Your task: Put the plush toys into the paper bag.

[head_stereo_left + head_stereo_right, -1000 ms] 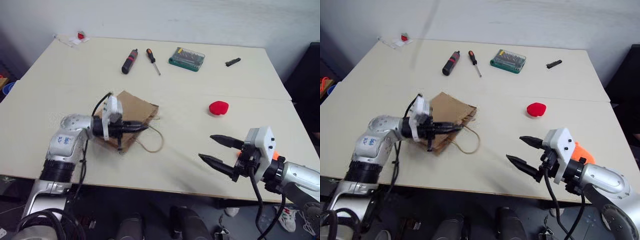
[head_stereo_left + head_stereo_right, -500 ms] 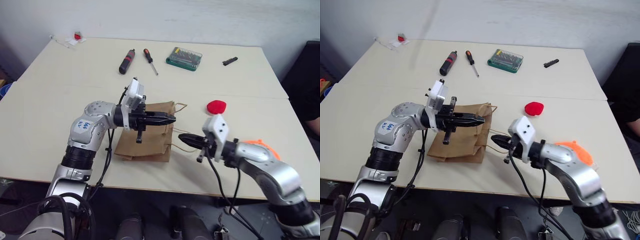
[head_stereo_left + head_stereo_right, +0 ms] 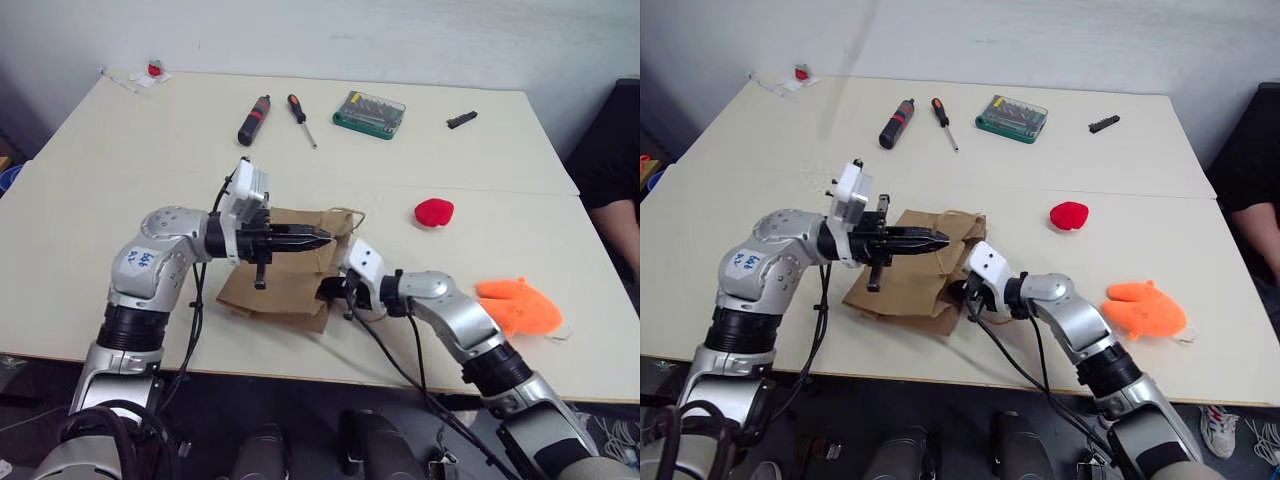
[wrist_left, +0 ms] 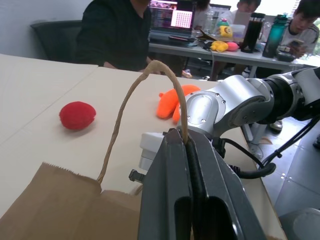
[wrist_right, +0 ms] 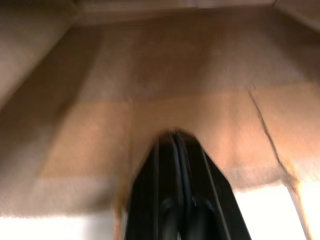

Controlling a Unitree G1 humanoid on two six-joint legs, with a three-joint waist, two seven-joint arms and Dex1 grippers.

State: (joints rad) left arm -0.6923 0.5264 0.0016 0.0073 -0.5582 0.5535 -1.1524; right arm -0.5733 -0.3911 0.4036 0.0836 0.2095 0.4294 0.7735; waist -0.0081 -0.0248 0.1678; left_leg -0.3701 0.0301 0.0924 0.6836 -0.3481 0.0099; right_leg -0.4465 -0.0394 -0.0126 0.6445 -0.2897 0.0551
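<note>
Left gripper (image 3: 318, 238) clamped on a twisted loop handle (image 4: 131, 107) of the paper bag (image 3: 285, 285), holding that edge up off the table (image 3: 120, 170). Bag lies near the table's front edge, mouth toward the right. Right gripper (image 5: 174, 145) pushed inside the bag's mouth, fingers pressed together, nothing between them. Red plush toy (image 3: 434, 212) sits on the table right of the bag, apart from it. Orange hand-shaped plush toy (image 3: 518, 304) lies further right, near the front edge. Screwdrivers (image 3: 257, 120) and green bit case (image 3: 370, 110) at the far side.
</note>
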